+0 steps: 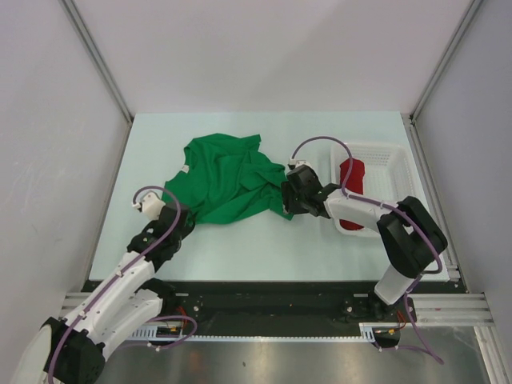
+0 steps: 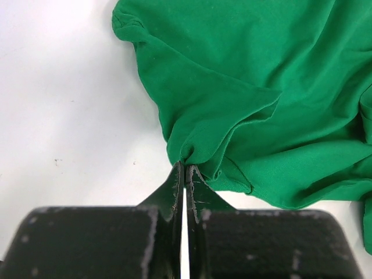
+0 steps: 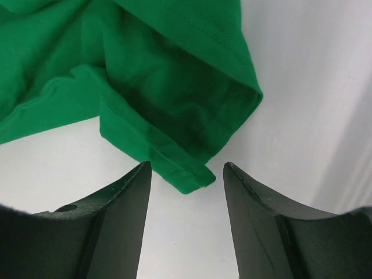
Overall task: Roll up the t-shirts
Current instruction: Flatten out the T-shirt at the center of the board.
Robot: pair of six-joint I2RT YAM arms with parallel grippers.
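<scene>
The green t-shirt (image 1: pixel 228 180) lies unrolled and rumpled on the middle of the table (image 1: pixel 240 252). It is plain bright cloth in loose folds, with a small white label at its neck on the left. The left hand (image 2: pixel 185 170) pinches one edge. The red t-shirt (image 1: pixel 351 182) lies as a compact roll inside the white basket (image 1: pixel 392 176).

The top camera looks down on the whole crumpled bright green cloth t-shirt (image 1: pixel 228 178), while each wrist camera faces one of its edges closely.
</scene>
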